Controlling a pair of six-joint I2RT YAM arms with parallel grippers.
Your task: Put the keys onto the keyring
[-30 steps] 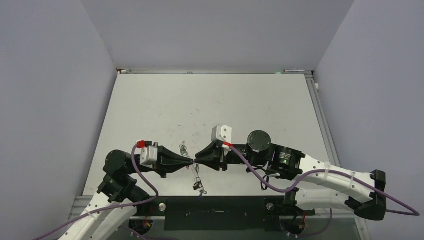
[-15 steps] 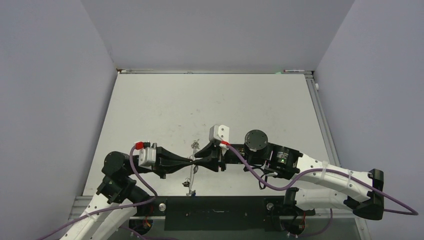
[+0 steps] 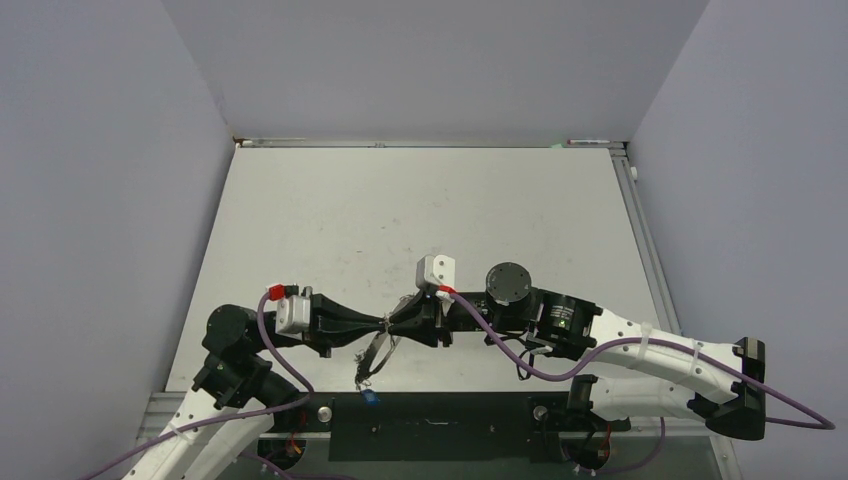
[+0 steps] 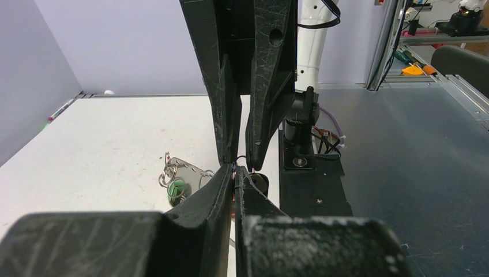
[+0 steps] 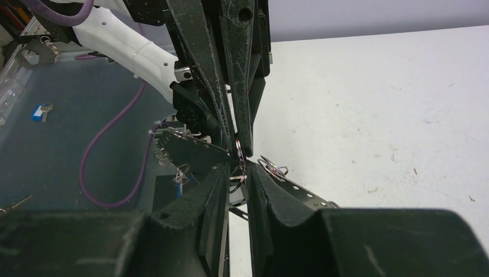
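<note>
Slippage is judged the main hazard. The keyring [image 3: 377, 350] is carried by only a thin run of wire pinched at the very tips of the left end effector [image 4: 233, 176], and a twist or tug from the opposing arm could pull it free. It is held at the near edge of the desk [image 3: 420, 200], so a dropped ring could be lost onto the dark ledge beyond, where a blue-tagged key [image 5: 39, 111] is seen lying. The keys [image 3: 362, 378] dangling beneath, a green-tagged key [image 4: 177, 189] among them, add swinging weight. Contact between fingertips is also possible, since both sets meet at one point.

The left end effector is recorded as fully closed on the keyring's wire. The right end effector [image 5: 239, 173] is seen with its jaws a narrow gap apart and wire lying between them; whether that wire is gripped cannot be told. Both arms are stretched out and roughly level, and are set tip to tip across the front of the desk.
</note>
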